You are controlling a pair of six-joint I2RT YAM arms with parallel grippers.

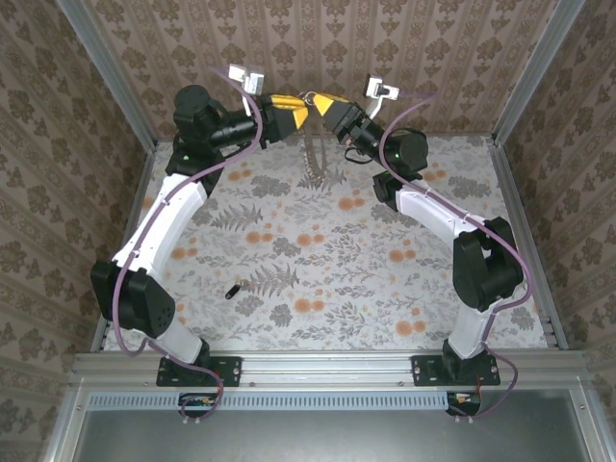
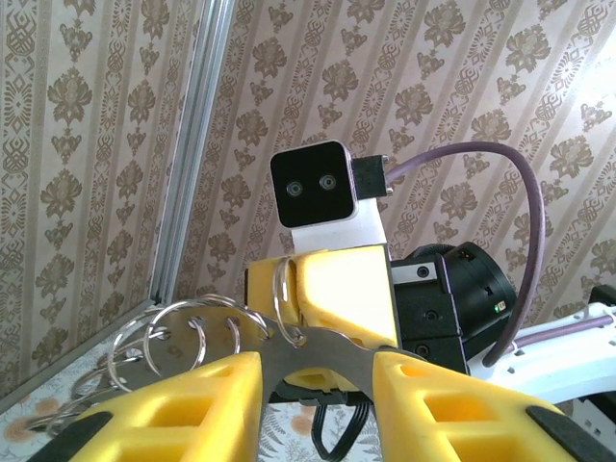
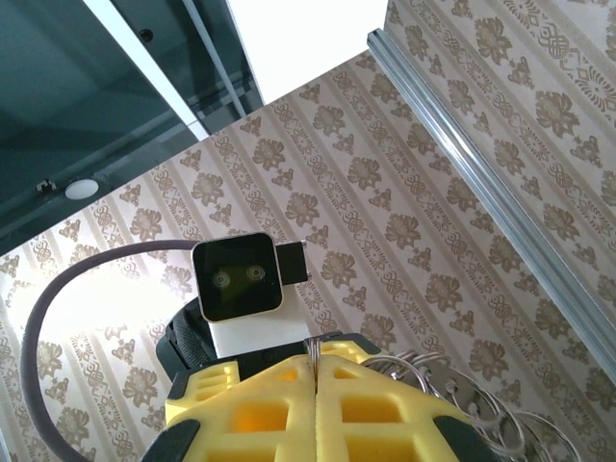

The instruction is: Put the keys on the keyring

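Both arms are raised at the back of the table with their yellow grippers meeting. The keyring [image 1: 316, 159] is a grey metal piece hung with several thin wire loops, dangling below them. In the left wrist view its flat bar [image 2: 332, 348] spans the gap between my left gripper's [image 2: 318, 364] fingers, touching both. My right gripper [image 3: 315, 371] is shut on one thin wire loop, and the rest of the keyring [image 3: 452, 397] shows beside it. From the left wrist view the right gripper [image 2: 300, 289] pinches that loop just above the bar. One small dark key [image 1: 232, 291] lies on the table, far from both grippers.
The floral tabletop [image 1: 327, 279] is walled by patterned panels with aluminium posts [image 1: 106, 67]. Purple cables [image 1: 423, 183] loop along both arms. The arm bases [image 1: 197, 371] are bolted at the near edge.
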